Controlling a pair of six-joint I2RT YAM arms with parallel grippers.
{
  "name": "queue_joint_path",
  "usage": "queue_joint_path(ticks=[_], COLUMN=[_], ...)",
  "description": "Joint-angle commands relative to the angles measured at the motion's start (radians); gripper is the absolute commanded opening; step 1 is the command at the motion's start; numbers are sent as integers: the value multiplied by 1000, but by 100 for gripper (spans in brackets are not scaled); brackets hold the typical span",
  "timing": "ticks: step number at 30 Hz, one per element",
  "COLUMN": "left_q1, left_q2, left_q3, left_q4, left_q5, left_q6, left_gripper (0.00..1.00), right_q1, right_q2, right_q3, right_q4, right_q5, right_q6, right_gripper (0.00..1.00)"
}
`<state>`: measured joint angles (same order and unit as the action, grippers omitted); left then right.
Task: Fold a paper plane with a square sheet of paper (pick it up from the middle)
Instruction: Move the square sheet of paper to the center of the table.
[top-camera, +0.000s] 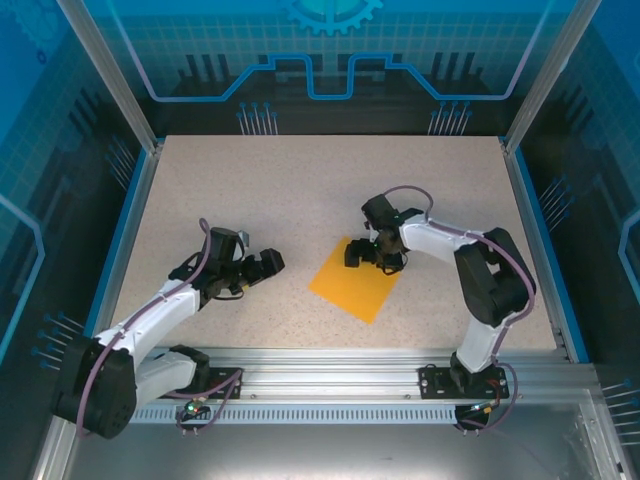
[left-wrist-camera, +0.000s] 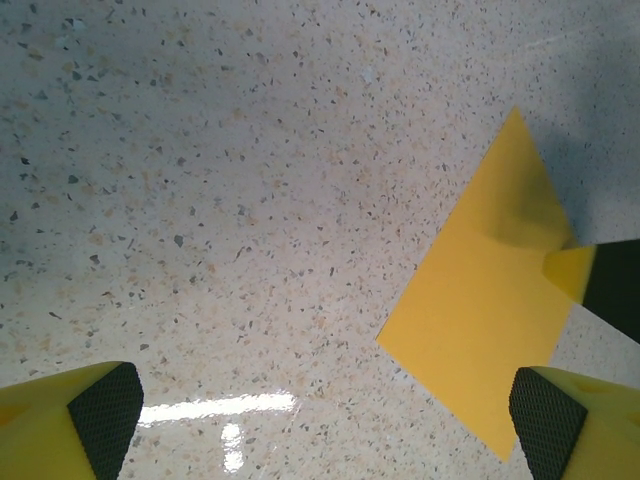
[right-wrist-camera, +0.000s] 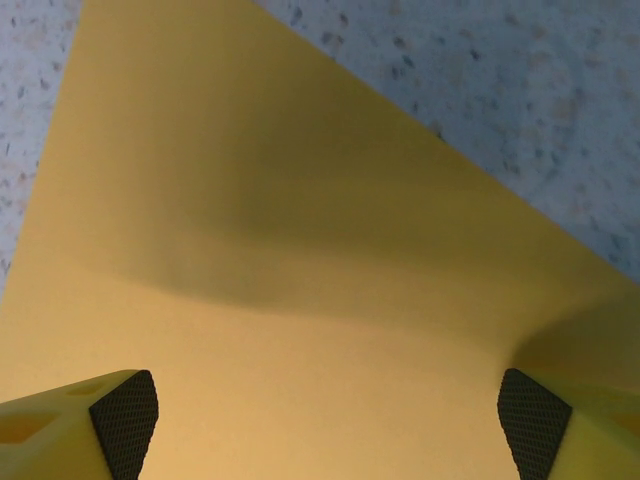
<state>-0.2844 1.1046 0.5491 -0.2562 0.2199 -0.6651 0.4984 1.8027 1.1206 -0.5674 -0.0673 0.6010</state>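
Note:
The square sheet of paper (top-camera: 353, 283) is plain orange-yellow and lies unfolded on the speckled table, turned like a diamond. My right gripper (top-camera: 372, 254) stands open low over its far corner, and in the right wrist view the paper (right-wrist-camera: 300, 300) spreads between the right gripper's (right-wrist-camera: 325, 420) wide fingers. The sheet lies flat beside the right finger (right-wrist-camera: 535, 420). My left gripper (top-camera: 257, 267) is open over bare table, left of the sheet. In the left wrist view the paper (left-wrist-camera: 480, 330) lies ahead to the right of the left gripper (left-wrist-camera: 325, 420). The paper plane is not folded yet.
The speckled tabletop (top-camera: 300, 180) is framed by blue raised edges (top-camera: 130, 230) left and right and a metal rail (top-camera: 350, 360) at the near side. A yellow finger of the right gripper (left-wrist-camera: 575, 272) pokes in over the sheet in the left wrist view.

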Motion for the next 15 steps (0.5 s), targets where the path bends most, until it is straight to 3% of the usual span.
queue_joint_path(ticks=[1,10,15], left_q1=[-6,-1,2], left_q2=[5,-15,-56], left_q3=[-1,-14,-23], left_q4=[-2,17,-12], left_q5=[-41,-121,-146], left_q6=[50,87,85], left_gripper=[98,99,98], right_q1=[21,87,135], right_q2=[54,239,237], right_q3=[68,289,391], right_q4=[6,-60,-114], right_q5=[-25,-54,-58], right_q6=[-23,-104,-181], right_gripper=[92,91,92])
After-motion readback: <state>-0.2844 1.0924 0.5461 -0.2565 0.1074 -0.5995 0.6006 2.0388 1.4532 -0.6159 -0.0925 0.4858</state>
